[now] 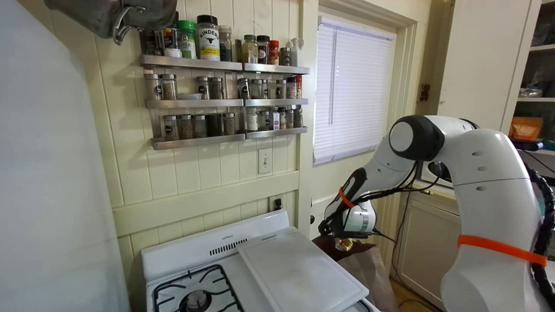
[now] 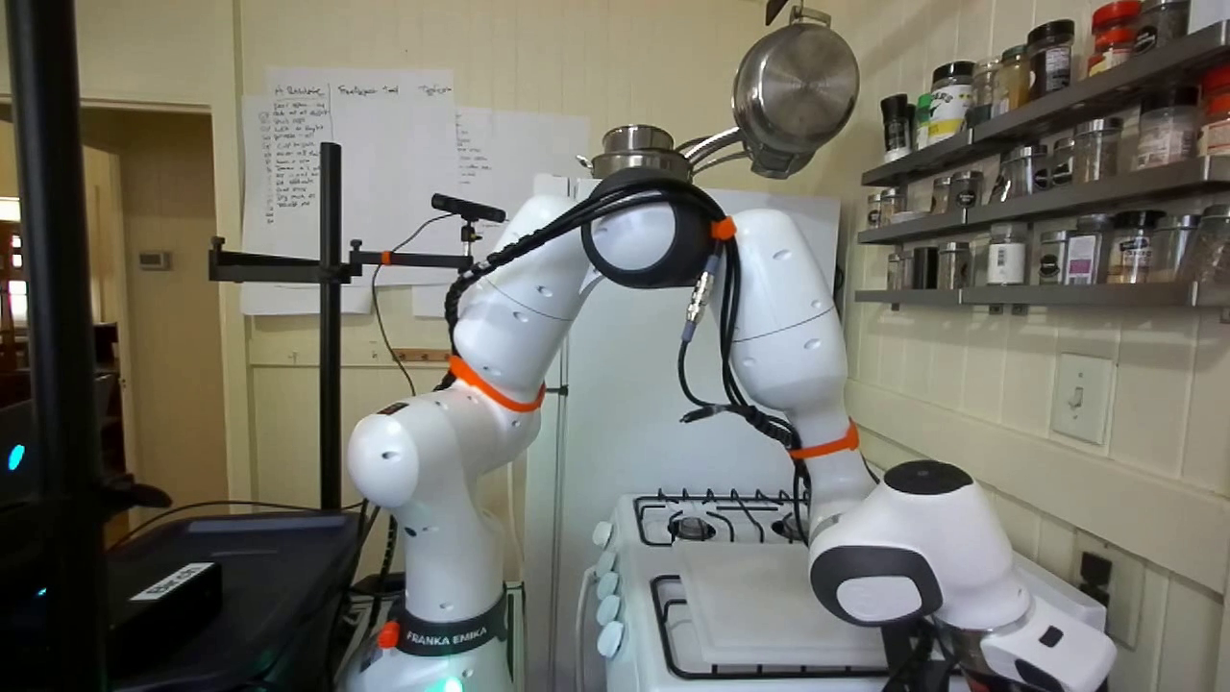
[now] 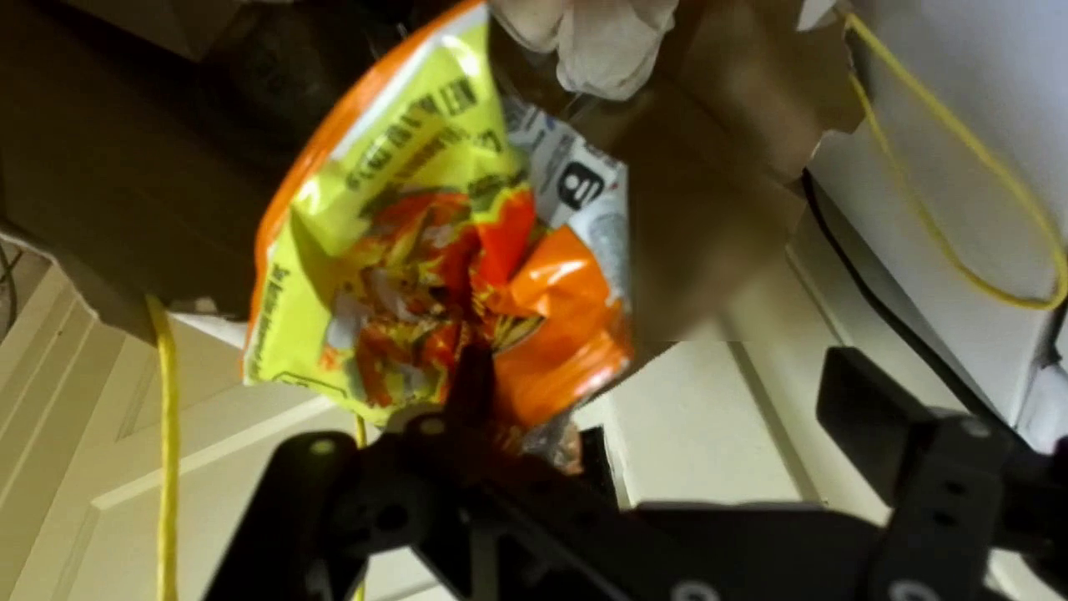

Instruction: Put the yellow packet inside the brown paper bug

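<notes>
The yellow packet (image 3: 392, 250), with orange edges and a food picture, is crumpled and lies over the left finger in the wrist view. It shows small and shiny below the gripper in an exterior view (image 1: 344, 245). My gripper (image 3: 667, 396) has its fingers wide apart, the right one well away from the packet. Whether the packet still rests on the left finger or is coming off it, I cannot tell. The brown paper bag (image 3: 100, 175) is around and behind the packet, and stands beside the stove in an exterior view (image 1: 368, 273). Its bottom is hidden.
White crumpled material (image 3: 613, 42) shows in the bag. Yellow cord handles (image 3: 167, 467) hang at its sides. A white board (image 1: 303, 268) covers part of the stove (image 1: 173, 247) beside the bag. A cabinet (image 1: 429, 242) stands behind. Spice shelves (image 1: 195, 104) hang on the wall.
</notes>
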`<state>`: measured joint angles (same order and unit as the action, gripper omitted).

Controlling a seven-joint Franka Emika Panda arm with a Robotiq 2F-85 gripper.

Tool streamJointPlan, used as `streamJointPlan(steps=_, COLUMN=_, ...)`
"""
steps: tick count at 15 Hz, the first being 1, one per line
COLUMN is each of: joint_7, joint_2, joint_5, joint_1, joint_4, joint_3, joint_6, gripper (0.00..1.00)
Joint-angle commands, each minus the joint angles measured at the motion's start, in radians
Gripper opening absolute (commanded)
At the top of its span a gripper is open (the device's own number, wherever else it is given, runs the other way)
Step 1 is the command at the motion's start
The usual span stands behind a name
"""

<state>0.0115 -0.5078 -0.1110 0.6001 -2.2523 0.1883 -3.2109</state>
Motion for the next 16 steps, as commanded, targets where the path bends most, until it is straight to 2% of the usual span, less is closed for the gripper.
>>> streamJointPlan(steps=1, joint_7=-0.033, joint_2=0.030, joint_5=-0.013, joint_1=-0.097, joint_4=0.008, joint_3=-0.119, joint_6=0.128, gripper=1.00)
streamJointPlan(steps=4, joint_7=-0.018, joint_2=0.030, joint_5=-0.025, joint_1=-0.121, joint_4=-0.006, joint_3=-0.151, joint_6=0.126, gripper=1.00)
streamJointPlan(steps=9, joint_7=0.013, joint_2=0.079, joint_5=-0.056, joint_1=-0.070, joint_4=-0.028, joint_3=-0.072, joint_6=0.154, gripper=1.00)
streamJointPlan(steps=12, joint_7=0.023, joint_2=0.148, joint_5=-0.044, joint_1=-0.103, joint_4=-0.055, joint_3=-0.080, joint_6=0.172, gripper=1.00)
streamJointPlan(steps=16, joint_7=0.017, joint_2=0.256, joint_5=-0.026, joint_1=-0.189, joint_4=-0.079, joint_3=-0.157, joint_6=0.244, gripper=1.00)
